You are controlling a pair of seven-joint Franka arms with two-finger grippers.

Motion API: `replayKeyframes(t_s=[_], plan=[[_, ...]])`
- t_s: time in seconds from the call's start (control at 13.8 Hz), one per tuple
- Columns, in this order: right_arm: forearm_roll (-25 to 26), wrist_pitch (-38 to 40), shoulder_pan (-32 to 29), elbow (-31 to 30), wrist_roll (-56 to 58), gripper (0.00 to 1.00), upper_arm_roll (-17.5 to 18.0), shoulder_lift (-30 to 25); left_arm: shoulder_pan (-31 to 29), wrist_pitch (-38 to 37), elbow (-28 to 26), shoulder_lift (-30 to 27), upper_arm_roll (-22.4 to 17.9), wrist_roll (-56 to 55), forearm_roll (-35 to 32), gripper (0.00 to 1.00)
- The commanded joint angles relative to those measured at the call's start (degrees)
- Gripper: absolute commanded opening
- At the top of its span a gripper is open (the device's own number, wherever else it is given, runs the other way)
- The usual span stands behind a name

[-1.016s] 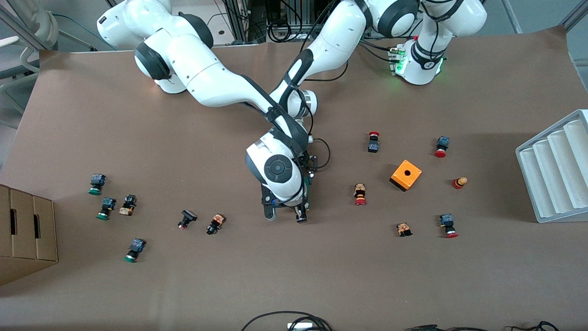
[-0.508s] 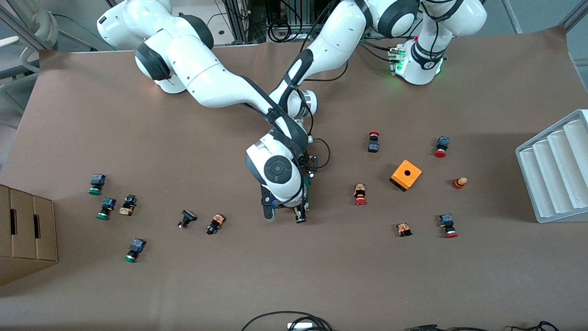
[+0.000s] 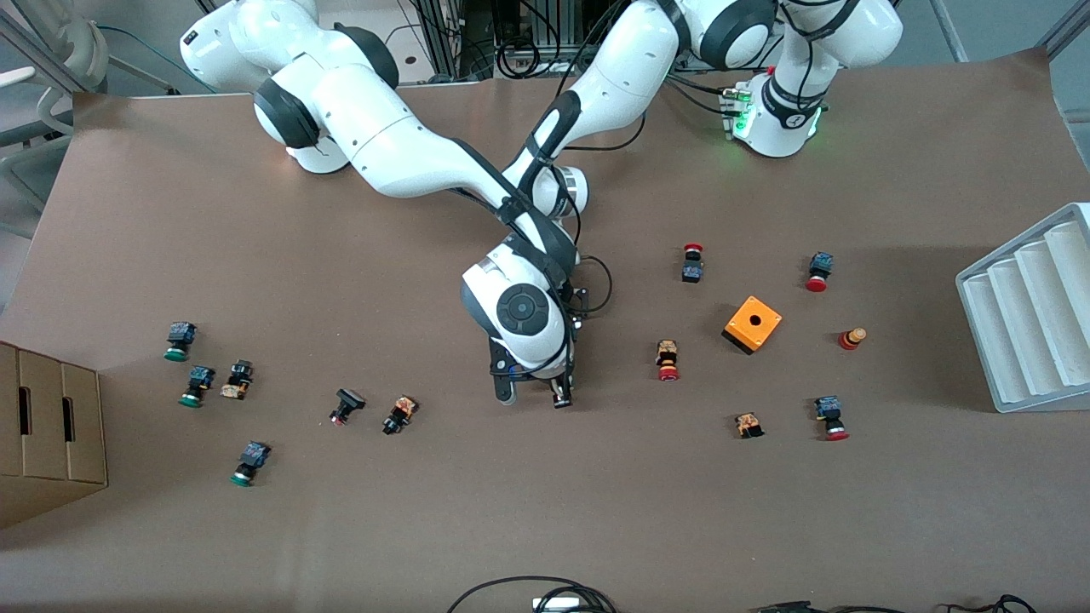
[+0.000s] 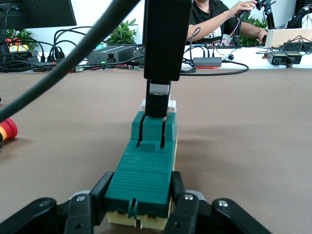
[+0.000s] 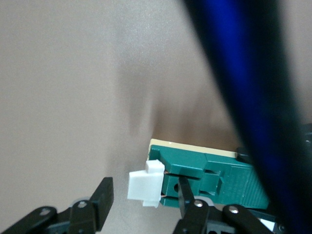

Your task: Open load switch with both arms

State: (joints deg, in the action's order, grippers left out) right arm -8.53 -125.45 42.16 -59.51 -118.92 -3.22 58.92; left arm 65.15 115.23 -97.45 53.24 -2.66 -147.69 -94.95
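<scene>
Nearest you, the right end effector (image 5: 141, 204) straddles the load switch's (image 4: 146, 165) blocky white plastic tab (image 5: 145, 185), black fingers parted, one in front of the ribbed dark-green body. Mid-bench (image 3: 341, 528) on matte brown paper, the left end effector (image 4: 139, 207) clamps the switch's other end.
</scene>
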Motion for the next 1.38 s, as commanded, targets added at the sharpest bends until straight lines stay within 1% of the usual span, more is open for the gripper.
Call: replayKeyframes(t_s=[0.0,0.29,0.87,0.94,1.02,1.31], plan=[[0.4,2.7,0.3,4.0,-2.1,0.62,-0.3,1.7,-0.1,0.2,0.0,-0.8,0.3,0.5,-0.7,0.53],[0.4,2.8,-0.4,5.1,-2.1,0.63,-0.3,2.0,-0.1,0.2,0.0,-0.9,0.3,0.5,-0.7,0.53],[0.5,2.5,-0.2,5.1,-2.0,0.62,-0.4,3.0,-0.2,0.2,0.0,-0.8,0.3,0.6,-0.7,0.53],[0.5,2.5,-0.2,5.1,-2.0,0.59,-0.4,3.1,-0.2,0.2,0.0,-0.8,0.3,0.6,-0.7,0.53],[0.5,2.4,-0.1,5.1,-2.0,0.54,-0.4,3.1,-0.1,0.2,0.0,-0.8,0.3,0.6,-0.7,0.53],[0.5,2.4,0.2,5.0,-2.0,0.5,-0.8,3.2,-0.1,0.2,0.1,-0.9,0.3,0.6,-0.7,0.53]])
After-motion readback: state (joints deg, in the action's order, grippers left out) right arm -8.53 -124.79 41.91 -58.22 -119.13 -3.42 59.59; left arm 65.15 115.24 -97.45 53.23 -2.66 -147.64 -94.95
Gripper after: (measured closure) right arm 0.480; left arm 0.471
